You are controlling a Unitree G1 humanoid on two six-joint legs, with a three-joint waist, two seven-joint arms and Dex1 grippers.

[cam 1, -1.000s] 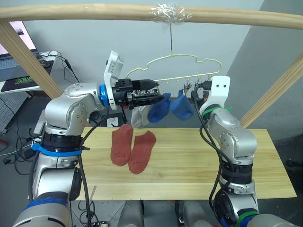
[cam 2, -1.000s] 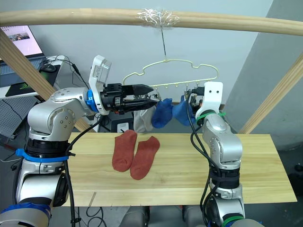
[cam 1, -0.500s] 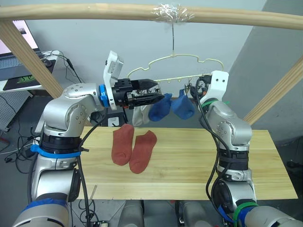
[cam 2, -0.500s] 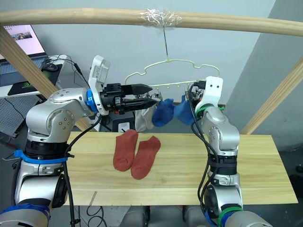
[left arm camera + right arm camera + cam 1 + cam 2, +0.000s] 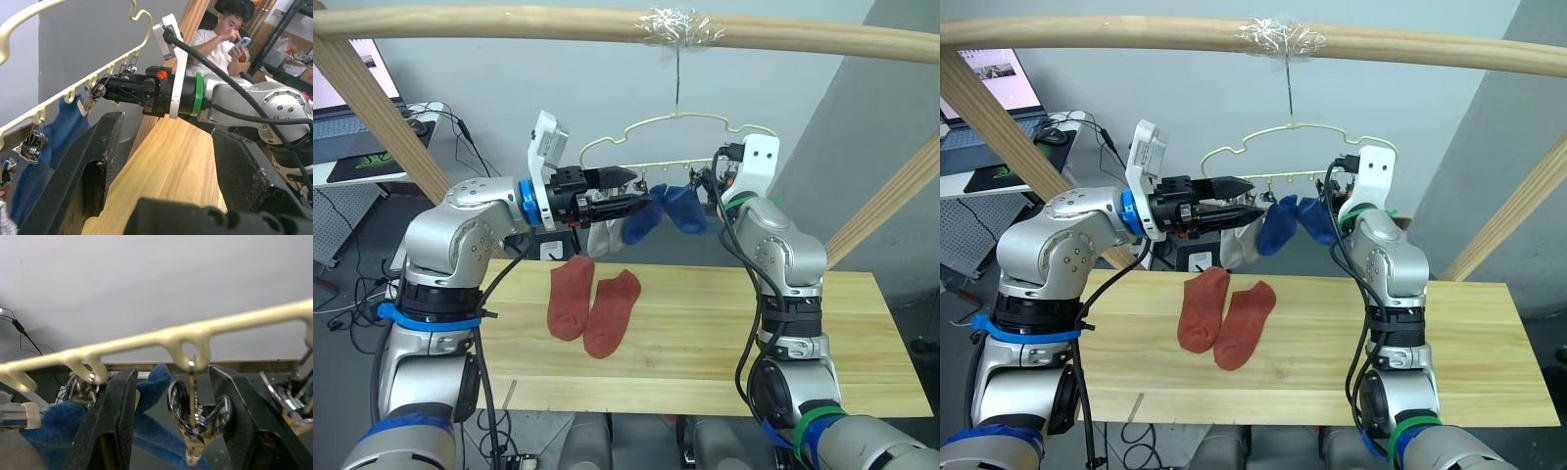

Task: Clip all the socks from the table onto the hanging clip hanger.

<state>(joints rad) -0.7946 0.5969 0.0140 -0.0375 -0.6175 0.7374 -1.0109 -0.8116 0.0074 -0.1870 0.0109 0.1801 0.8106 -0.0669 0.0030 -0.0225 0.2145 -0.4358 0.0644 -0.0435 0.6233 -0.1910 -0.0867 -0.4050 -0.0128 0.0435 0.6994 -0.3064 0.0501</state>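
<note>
Rust-red socks (image 5: 589, 304) lie on the table (image 5: 862, 352), below the clip hanger (image 5: 680, 147). The right gripper (image 5: 171, 426) straddles a clip (image 5: 195, 418), fingers parted; it should squeeze squarely. The left gripper (image 5: 641, 201), beside the hanger's blue socks (image 5: 661, 211), is released, empty.

No legible text — none anywhere.

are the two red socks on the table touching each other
Touching. The left eye view shows the two rust-red socks lying side by side on the table, their inner edges meeting lower down with a thin wedge of wood between them higher up.
</note>
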